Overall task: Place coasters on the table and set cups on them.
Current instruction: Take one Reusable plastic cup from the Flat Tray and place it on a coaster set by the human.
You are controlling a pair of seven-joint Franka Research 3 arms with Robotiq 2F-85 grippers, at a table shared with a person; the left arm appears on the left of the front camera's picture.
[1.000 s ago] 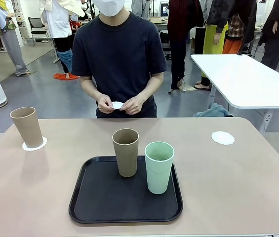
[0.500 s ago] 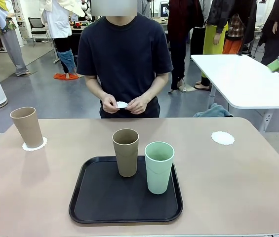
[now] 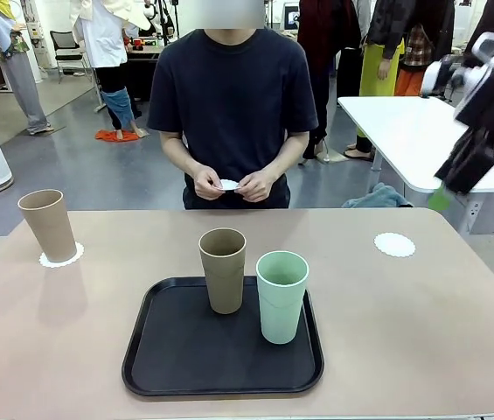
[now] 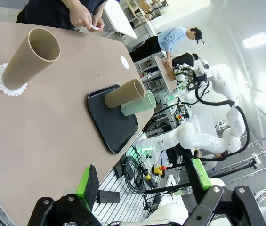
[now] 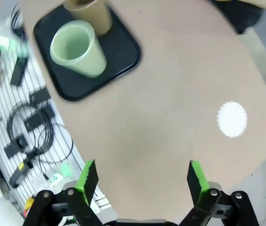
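Paper coasters three, cups three

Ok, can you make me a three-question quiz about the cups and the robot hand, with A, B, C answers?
1. Where is the green cup? A: on the black tray. B: on a coaster. C: in the person's hands.
2. How many tan-brown cups are there? A: one. B: two. C: three.
3. How is the right gripper? A: open, empty. B: shut on a cup. C: shut on a coaster.
Answers: 1 A, it stands on the tray. 2 B, one on the tray, one far left on the table. 3 A, its fingers stand apart, nothing between.
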